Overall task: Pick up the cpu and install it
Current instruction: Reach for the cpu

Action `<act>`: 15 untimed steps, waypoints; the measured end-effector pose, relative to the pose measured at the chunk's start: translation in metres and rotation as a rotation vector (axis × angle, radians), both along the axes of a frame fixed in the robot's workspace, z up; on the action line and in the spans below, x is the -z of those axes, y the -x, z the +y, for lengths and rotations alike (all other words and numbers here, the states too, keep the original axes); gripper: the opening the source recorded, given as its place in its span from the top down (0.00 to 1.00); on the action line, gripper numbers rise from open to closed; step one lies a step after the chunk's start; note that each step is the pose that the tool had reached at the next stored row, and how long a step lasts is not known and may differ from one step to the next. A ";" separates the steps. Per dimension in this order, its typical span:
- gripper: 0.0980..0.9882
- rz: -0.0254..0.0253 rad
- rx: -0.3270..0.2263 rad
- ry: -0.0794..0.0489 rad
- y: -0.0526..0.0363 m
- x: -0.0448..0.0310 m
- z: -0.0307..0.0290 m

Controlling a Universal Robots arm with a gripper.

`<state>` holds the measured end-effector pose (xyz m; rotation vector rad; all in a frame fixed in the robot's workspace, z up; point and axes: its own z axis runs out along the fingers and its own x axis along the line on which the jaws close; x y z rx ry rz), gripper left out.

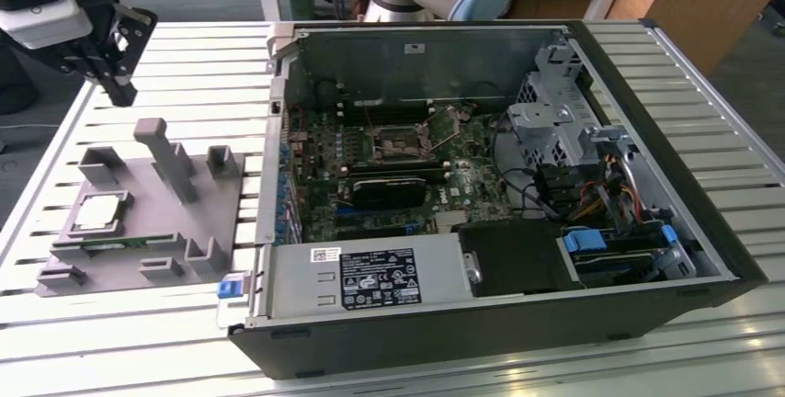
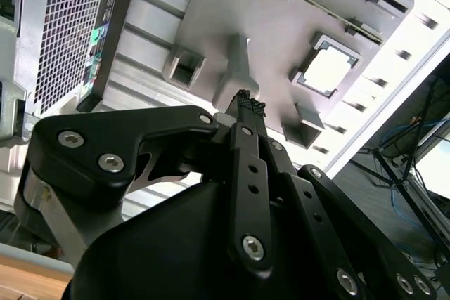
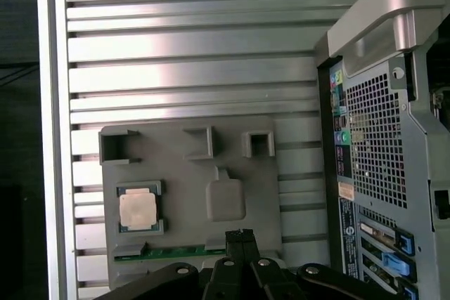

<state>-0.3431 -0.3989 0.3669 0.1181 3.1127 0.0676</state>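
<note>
Hovering with the gripper [image 1: 123, 96] high above the slatted table [image 1: 184, 57], roughly over the grey holder [image 1: 142, 222] and well clear of it. In both wrist views, fingertips [image 2: 246, 100] pressed together on nothing, with no gap between them and no part carried. Not yet picked up: the cpu [image 1: 98, 213], flat in its square recess on the holder, silver top upward, touched by nothing. From the fingers, to be looked for below and, in the exterior view, nearer the camera and a little toward the exterior view's left, on the exterior view's left of the tall post [image 1: 172, 163]. Hard to judge from these angles how much of that offset is sideways and how much plain height. No long axis to reckon with on a square chip. Edges square with the holder's own edges, so nothing to choose between its two pairs of sides. Just beside it, along the holder's near edge, a long green memory stick [image 1: 117, 243], not to be confused with it. On the exterior view's right, well apart from the holder, the open computer case [image 1: 516, 333], with the bare socket [image 1: 399, 140] on its board. By the look of things, at the approach to the pick, with installing not begun.
</note>
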 end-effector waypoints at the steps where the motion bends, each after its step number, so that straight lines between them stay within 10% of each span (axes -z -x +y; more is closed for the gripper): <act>1: 0.99 0.0000 0.000 0.000 0.0010 0.0001 0.0000; 15: 0.99 0.0001 0.000 0.000 0.0138 0.0010 0.0000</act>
